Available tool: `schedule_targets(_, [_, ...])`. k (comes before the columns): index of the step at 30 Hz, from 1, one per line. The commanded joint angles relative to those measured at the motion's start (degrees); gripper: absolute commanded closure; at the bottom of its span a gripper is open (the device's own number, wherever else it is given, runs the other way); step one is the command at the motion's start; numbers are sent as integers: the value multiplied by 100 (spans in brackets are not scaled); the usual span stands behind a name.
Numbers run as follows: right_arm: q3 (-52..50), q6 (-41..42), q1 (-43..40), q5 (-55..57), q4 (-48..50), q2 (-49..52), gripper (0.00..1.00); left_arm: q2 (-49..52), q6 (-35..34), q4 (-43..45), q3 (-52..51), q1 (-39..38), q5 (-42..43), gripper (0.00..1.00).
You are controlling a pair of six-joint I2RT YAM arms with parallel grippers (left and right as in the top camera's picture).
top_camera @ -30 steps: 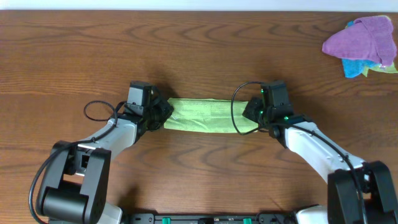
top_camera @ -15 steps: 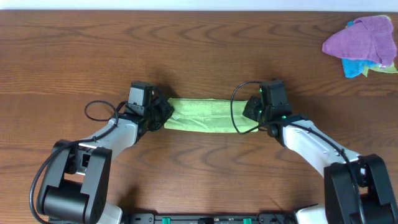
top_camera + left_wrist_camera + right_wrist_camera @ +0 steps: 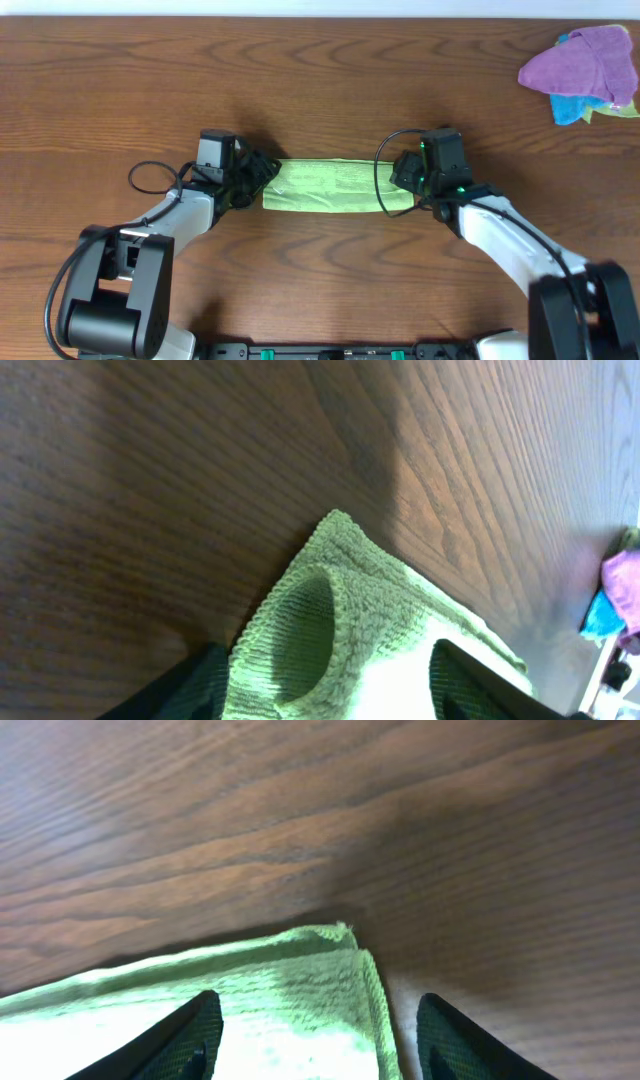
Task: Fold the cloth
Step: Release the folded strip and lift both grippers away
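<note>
A green cloth (image 3: 330, 186) lies on the wooden table as a narrow folded strip between the two arms. My left gripper (image 3: 256, 179) stands open at the strip's left end. In the left wrist view its dark fingers (image 3: 190, 685) are spread on either side of the looped cloth corner (image 3: 380, 630) without pinching it. My right gripper (image 3: 402, 180) stands open at the strip's right end. In the right wrist view the cloth's corner (image 3: 260, 1005) lies flat between the two spread fingers (image 3: 460, 1040), and its edge stops short of the right one.
A heap of purple and blue cloths (image 3: 585, 72) sits at the table's far right corner and shows as a blur (image 3: 622, 585) in the left wrist view. Bare wood table (image 3: 320, 80) stretches beyond the strip.
Both grippers went from shut on the cloth's ends to open, letting the ends go. The left arm drew back a little to the left.
</note>
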Motion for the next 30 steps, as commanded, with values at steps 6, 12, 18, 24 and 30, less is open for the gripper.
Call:
schedule_targets(6, [107, 369, -48, -13, -984, -1158, 33, -433, 330, -216, 118, 315, 422, 22])
schedule_targets(12, [107, 1005, -48, -527, -1967, -1631, 32, -1001, 623, -898, 125, 339, 459, 18])
schedule_targets(18, [107, 1397, -48, -1019, -2452, -1650, 34, -1255, 1130, -2070, 507, 323, 457, 24])
schedule_targets(24, [107, 1399, -48, -1108, -2483, -1650, 34, -1250, 1641, -3180, 1421, 111, -35, 72])
schedule_targets(30, [107, 1679, -48, -1123, -2594, -1650, 29, -1226, 1633, -3047, 1687, -267, -535, 94])
